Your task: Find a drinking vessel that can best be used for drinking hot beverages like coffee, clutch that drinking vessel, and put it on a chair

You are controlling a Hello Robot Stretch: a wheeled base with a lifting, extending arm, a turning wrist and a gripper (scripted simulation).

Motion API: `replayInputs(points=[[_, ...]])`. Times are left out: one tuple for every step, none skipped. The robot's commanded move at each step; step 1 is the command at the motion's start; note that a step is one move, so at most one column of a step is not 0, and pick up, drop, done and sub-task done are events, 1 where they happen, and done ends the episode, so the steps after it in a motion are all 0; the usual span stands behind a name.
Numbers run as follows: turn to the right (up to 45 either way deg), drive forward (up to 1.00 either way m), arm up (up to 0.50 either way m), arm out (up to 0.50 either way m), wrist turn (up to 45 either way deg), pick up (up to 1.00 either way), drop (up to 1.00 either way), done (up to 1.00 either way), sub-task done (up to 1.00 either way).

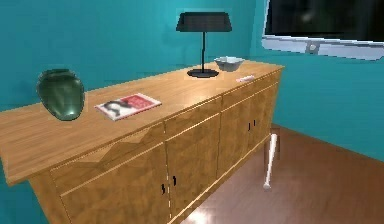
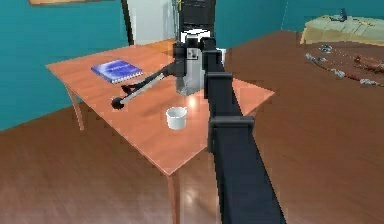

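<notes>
The small white cup, likely light, stiff and breakable, stands on the orange wooden worktop near the end effector, which holds nothing; best gripped across its sides.

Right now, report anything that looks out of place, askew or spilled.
A pale bat stands on end on the floor, a little way out from the wooden sideboard, an odd place for it. In the arm side view, several small things lie strewn on the floor at upper right. Nothing looks spilled.
</notes>
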Motion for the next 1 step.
replayInputs(points=[[0.0,0.00,0.00,0.00,45.0,0.00,0.00,0.00,0.00]])
